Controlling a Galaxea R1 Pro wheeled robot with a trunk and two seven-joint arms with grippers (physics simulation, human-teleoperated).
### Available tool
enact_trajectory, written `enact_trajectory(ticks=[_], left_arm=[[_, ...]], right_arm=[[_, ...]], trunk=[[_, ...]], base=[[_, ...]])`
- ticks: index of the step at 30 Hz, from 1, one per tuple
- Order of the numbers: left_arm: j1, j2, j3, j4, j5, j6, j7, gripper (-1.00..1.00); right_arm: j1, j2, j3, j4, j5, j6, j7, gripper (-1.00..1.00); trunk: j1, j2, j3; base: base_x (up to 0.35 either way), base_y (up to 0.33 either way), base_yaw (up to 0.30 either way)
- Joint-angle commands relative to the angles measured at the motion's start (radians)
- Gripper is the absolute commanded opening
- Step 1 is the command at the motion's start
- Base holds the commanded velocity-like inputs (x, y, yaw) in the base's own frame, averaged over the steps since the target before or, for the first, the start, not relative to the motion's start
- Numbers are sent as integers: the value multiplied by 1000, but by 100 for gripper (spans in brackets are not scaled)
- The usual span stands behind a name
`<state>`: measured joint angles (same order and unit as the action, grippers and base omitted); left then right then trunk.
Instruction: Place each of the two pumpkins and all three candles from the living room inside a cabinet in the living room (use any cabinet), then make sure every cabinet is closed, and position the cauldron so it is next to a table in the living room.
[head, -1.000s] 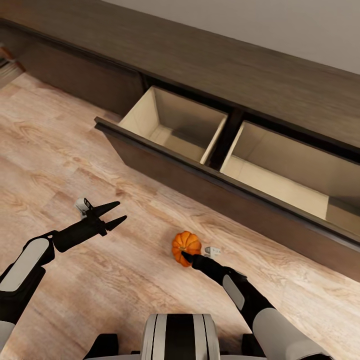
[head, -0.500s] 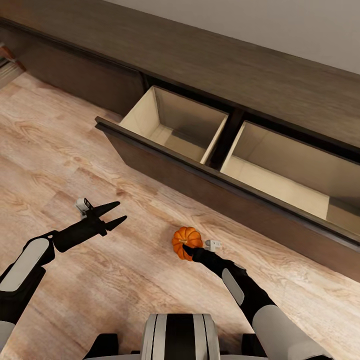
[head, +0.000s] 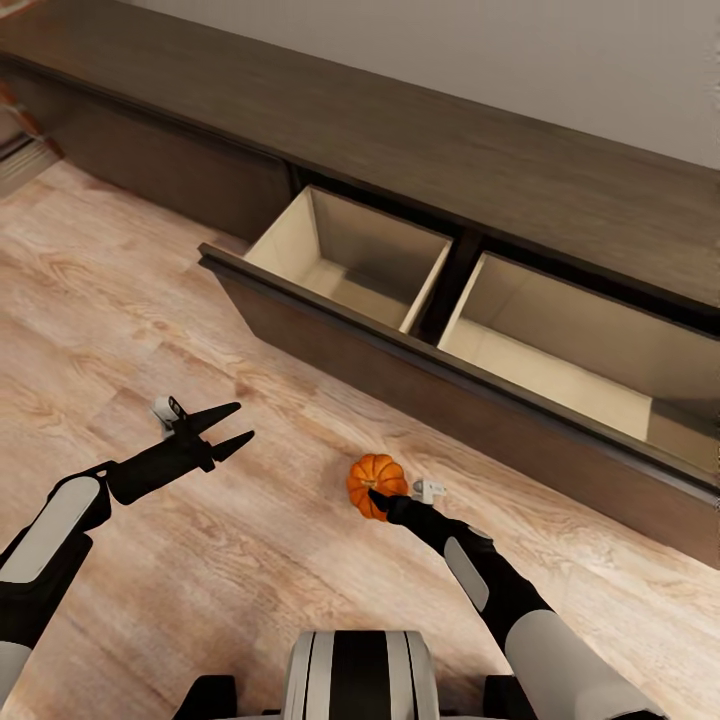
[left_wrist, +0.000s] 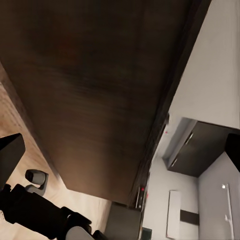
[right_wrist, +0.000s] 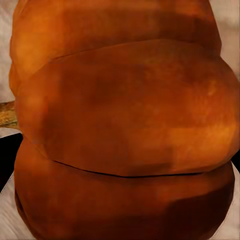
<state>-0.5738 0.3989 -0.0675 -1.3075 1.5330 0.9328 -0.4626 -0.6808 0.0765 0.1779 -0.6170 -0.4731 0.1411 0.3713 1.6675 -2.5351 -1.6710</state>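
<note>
An orange ribbed pumpkin (head: 374, 478) hangs just above the wood floor, in front of the long dark-brown cabinet (head: 420, 140). My right gripper (head: 379, 497) is shut on it from the near side. In the right wrist view the pumpkin (right_wrist: 125, 120) is very close, with black fingers (right_wrist: 6, 162) at its sides. The cabinet's wide drawer (head: 400, 345) is pulled out, showing two tan compartments with nothing in them. My left gripper (head: 228, 429) hovers open over the floor to the left, holding nothing. Candles and the second pumpkin are out of view.
The pulled-out drawer front (head: 330, 330) juts over the floor toward me. A shut cabinet section (head: 150, 160) lies at the far left. In the left wrist view the dark cabinet face (left_wrist: 100, 90) and a distant room beyond it appear.
My right gripper closed in on the pumpkin and carried it slightly up and toward the drawer. The head view shifted a little. The left arm stayed put.
</note>
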Motion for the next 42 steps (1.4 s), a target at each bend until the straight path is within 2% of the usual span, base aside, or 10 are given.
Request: enact_trajectory(ticks=[1, 12, 17, 18, 23, 42], left_arm=[[0, 0, 0, 1, -1, 0, 0, 100], [0, 1, 2, 7, 1, 2, 13, 100], [0, 2, 5, 8, 6, 6, 15, 100], [0, 3, 33, 8, 7, 10, 15, 100], [0, 4, 53, 8, 9, 13, 13, 100], [0, 0, 48, 11, 10, 9, 15, 100]], right_arm=[[0, -1, 0, 0, 1, -1, 0, -100], [0, 3, 0, 3, 0, -1, 3, -100], [1, 4, 0, 3, -3, -1, 1, -100], [1, 5, 3, 3, -1, -4, -1, -100], [3, 5, 5, 3, -1, -3, -5, -100], [4, 5, 6, 9, -5, 4, -3, -100]], trunk=[[0, 0, 4], [-5, 3, 47], [-8, 4, 66], [-8, 4, 70], [-10, 5, 89], [-19, 10, 163]], base=[[0, 0, 0], [-5, 0, 0], [-285, 0, 0], [-282, 0, 110], [-91, 0, 239], [-1, 0, 292]])
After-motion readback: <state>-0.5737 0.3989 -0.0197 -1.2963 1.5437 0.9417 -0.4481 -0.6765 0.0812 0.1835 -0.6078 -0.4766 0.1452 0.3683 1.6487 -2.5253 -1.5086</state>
